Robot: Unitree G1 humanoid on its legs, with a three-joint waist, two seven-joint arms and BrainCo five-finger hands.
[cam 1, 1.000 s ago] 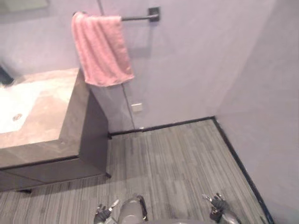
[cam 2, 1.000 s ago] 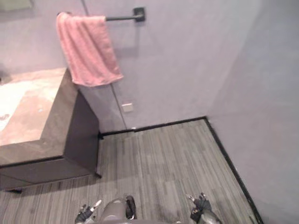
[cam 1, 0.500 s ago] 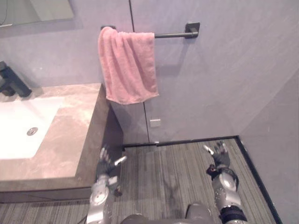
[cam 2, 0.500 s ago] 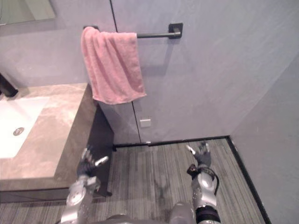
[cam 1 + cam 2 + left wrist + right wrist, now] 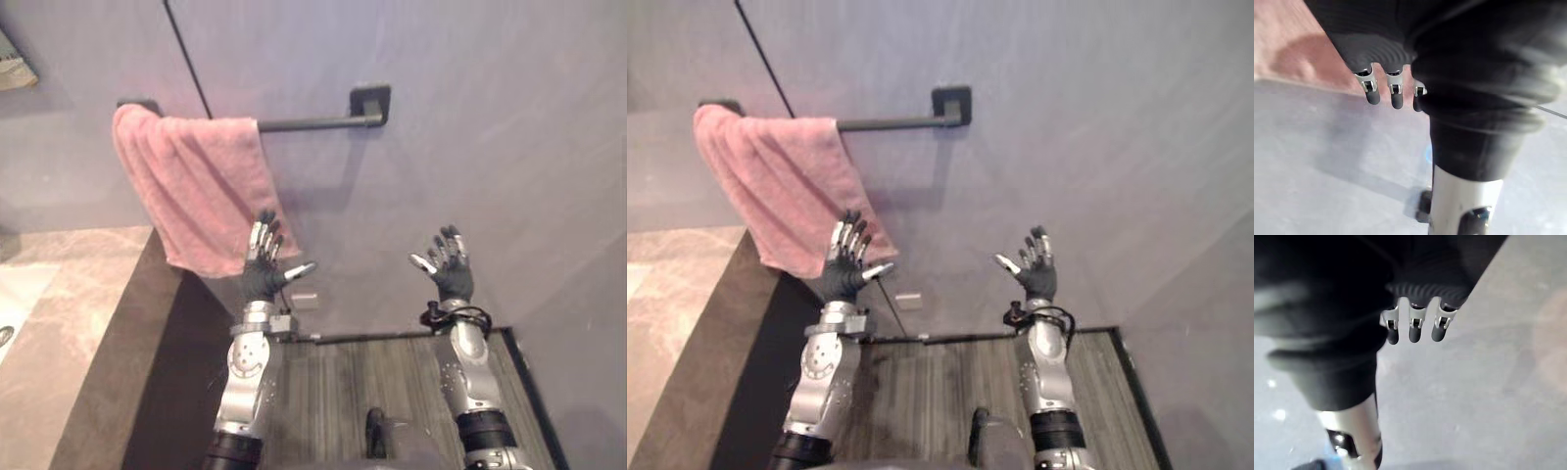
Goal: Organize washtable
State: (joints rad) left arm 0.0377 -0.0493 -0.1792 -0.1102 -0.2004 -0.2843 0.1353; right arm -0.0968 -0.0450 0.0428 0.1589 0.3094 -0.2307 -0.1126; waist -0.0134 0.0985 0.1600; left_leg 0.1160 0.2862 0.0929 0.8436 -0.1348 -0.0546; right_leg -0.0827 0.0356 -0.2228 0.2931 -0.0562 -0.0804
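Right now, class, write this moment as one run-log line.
left hand: open, up near pink terry towel | right hand: open, up, empty | towel: draped on black wall bar

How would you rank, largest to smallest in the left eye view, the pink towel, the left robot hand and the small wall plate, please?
1. pink towel
2. left robot hand (nearer the camera)
3. small wall plate

Soft, diffuse light here, on the dim side, spread evenly over the wall (image 5: 509, 117). The towel (image 5: 196, 196) throws a faint shadow toward 3 o'clock, and the towel bar (image 5: 313, 122) lays a pale one just beneath itself. The bench (image 5: 69, 333) top at 8 o'clock catches the brightest light, while its side face sits dark.
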